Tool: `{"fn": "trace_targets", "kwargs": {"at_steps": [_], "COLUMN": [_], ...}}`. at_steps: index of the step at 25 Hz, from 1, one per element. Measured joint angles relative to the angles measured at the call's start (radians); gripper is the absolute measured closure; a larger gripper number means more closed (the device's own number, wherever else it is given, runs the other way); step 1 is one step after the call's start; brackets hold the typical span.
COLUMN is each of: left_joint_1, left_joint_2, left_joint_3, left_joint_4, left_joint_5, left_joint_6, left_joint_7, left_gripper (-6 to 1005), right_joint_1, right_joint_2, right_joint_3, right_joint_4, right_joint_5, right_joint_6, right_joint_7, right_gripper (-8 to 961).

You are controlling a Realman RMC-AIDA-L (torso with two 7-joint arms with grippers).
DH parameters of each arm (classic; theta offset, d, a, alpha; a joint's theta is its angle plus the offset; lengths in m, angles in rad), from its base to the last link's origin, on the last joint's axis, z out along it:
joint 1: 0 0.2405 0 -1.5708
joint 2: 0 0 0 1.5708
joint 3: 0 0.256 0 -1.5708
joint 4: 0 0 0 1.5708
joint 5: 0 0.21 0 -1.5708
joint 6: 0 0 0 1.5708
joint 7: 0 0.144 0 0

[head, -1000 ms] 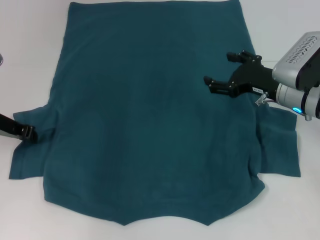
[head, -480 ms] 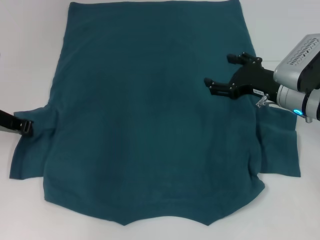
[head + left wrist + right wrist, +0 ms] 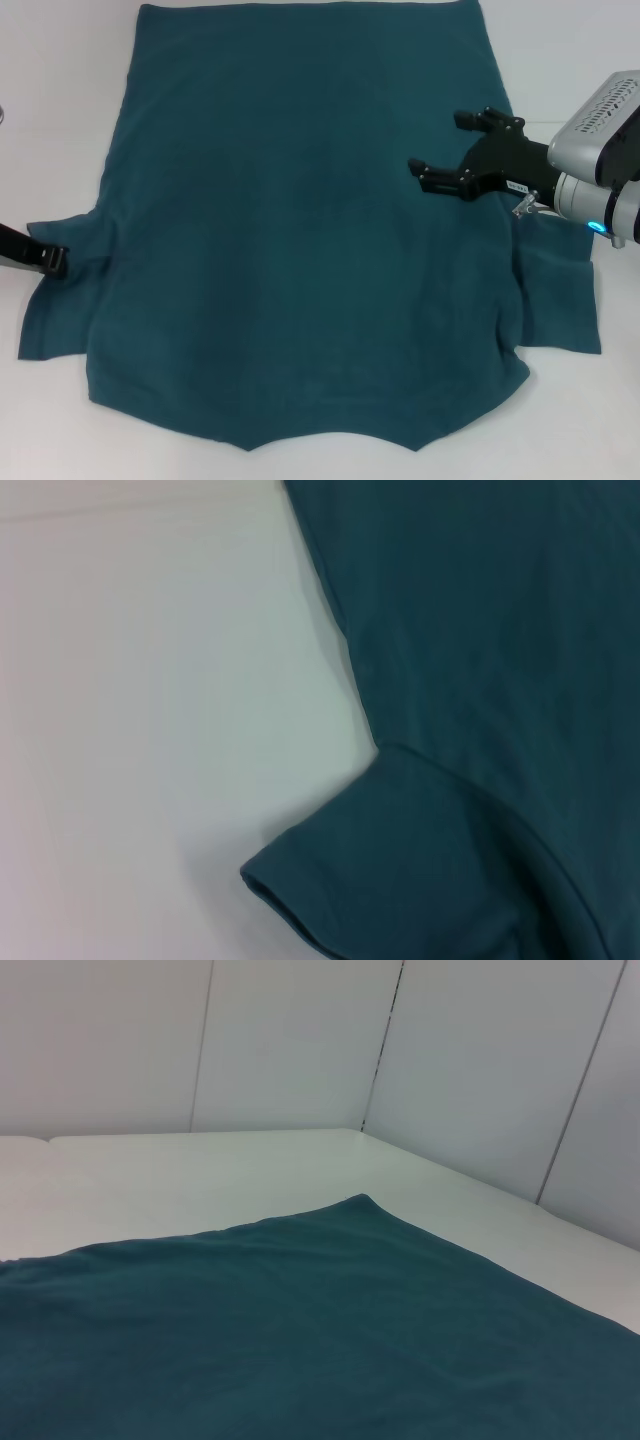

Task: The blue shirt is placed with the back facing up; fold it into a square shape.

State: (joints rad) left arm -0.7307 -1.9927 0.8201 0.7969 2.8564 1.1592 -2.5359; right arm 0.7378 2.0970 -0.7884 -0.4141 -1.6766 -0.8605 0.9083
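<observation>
The blue shirt (image 3: 300, 220) lies spread flat on the white table, plain side up, with its hem at the far edge and its collar near me. My right gripper (image 3: 438, 142) hovers open over the shirt's right side, just inside the right sleeve (image 3: 560, 290), with nothing between its fingers. At the left edge of the head view, only the black tip of my left gripper (image 3: 48, 260) shows, resting at the left sleeve (image 3: 60, 300). The left wrist view shows that sleeve (image 3: 400, 880) and its armpit seam. In the right wrist view the shirt (image 3: 300, 1340) stretches toward a far hem corner.
The white table (image 3: 60, 100) surrounds the shirt on both sides. In the right wrist view, grey wall panels (image 3: 300, 1040) stand behind the table's far edge. A small part of a dark object (image 3: 2, 115) shows at the far left edge.
The left gripper's tip has shifted slightly at the left sleeve. The right gripper has barely moved and stays open. The shirt lies as before.
</observation>
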Motion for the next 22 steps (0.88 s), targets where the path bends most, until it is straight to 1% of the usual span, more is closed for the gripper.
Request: {"fn": "trace_targets", "kwargs": {"at_steps": [4,10,12,17,22], "left_joint_1": [0.003,0.026,0.033,0.061,0.079], "left_joint_2": [0.000,0.002,0.003,0.011,0.011], "left_joint_3": [0.007,0.008,0.019,0.098,0.108], "left_joint_4": [0.004,0.069,0.085,0.120,0.154], "left_joint_5": [0.000,0.001,0.002,0.002,0.003], "left_joint_6": [-0.002,-0.006,-0.006,-0.025,-0.038], "left_joint_7": [-0.001,-0.003,-0.005,-0.044,-0.054], "left_gripper": [952,955,956,946,936], "right_joint_1": [0.000,-0.002,-0.003,-0.007,-0.012], "right_joint_2": [0.000,0.000,0.000,0.000,0.000], "right_joint_3": [0.000,0.000,0.000,0.000,0.001], "right_joint_4": [0.000,0.000,0.000,0.000,-0.004], "right_joint_5": [0.000,0.000,0.000,0.000,0.000], "right_joint_6": [-0.001,-0.005,-0.005,-0.009,-0.019], "right_joint_7": [0.000,0.003,0.004,0.005,0.006], "right_gripper": [9,9,9,9,9]}}
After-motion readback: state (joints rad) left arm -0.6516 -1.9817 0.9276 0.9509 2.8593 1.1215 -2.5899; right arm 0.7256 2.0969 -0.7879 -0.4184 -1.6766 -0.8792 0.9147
